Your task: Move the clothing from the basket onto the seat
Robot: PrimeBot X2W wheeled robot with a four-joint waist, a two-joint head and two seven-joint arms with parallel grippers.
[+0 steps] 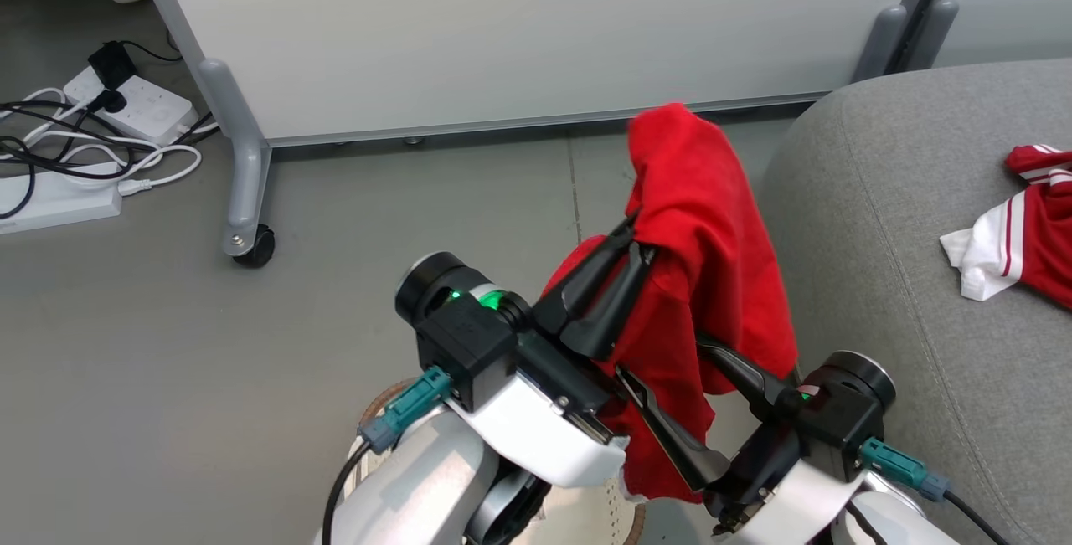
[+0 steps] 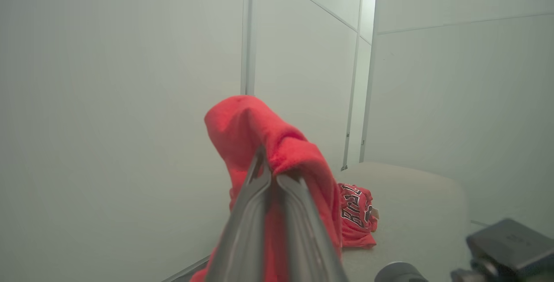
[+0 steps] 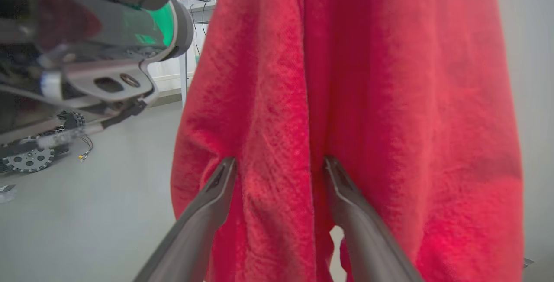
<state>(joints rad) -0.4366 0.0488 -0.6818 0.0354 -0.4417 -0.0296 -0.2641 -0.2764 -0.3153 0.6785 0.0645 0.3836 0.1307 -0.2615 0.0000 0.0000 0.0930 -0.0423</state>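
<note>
Clothing (image 1: 712,218) in my hold is one soft, light, limp red jersey, hanging just beside the seat (image 1: 879,218). My left gripper (image 1: 634,250) is clamped on a bunched fold, the surest hold, I judge. My right gripper (image 1: 662,361) gapes against the cloth, gripping nothing.

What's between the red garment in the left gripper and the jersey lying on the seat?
A bare stretch of the seat, seen in the head view.

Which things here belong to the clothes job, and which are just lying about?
Job: red garment in shut left claw; open right claw near it; second garment on the seat; basket below.
Lying about: partition panel, power strips, cables.
</note>
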